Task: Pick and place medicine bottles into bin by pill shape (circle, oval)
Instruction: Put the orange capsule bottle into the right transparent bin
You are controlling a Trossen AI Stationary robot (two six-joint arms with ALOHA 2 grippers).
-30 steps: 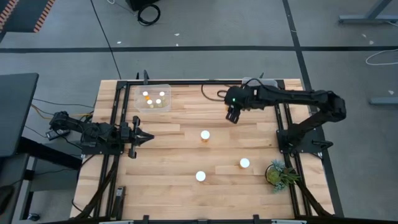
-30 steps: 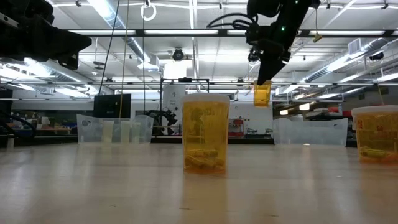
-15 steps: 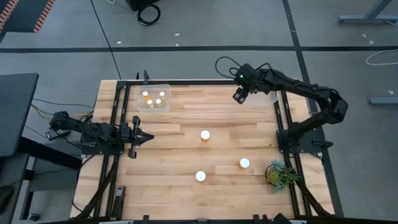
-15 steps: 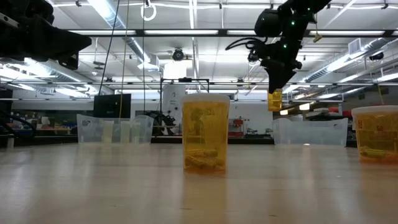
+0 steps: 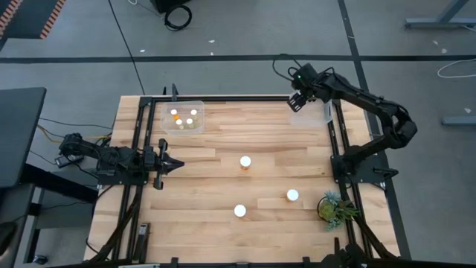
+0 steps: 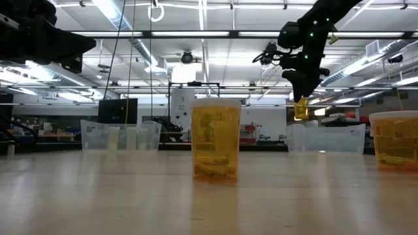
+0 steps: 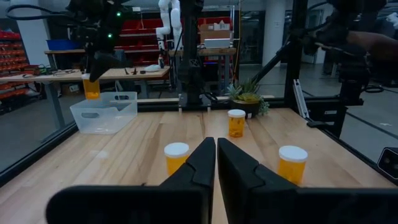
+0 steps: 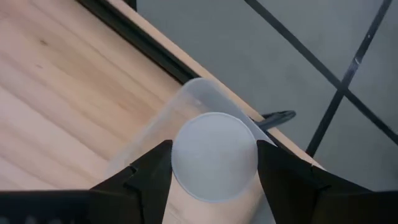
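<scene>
While above the clear bin (image 5: 311,115), right claw (image 5: 297,102) clamped on a bottle (image 6: 301,109) (left claw (image 5: 172,164) pinched narrow).

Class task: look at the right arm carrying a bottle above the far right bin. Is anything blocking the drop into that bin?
Nothing visible blocks it. The right gripper holds the medicine bottle over the clear bin, whose open top shows directly beneath the bottle. The left gripper waits far off.

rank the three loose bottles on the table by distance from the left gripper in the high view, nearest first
From the left gripper:
1. Center bottle, straight across from its fingertips.
2. Front bottle, near the table's front edge.
3. Right-side bottle, by the plant.
</scene>
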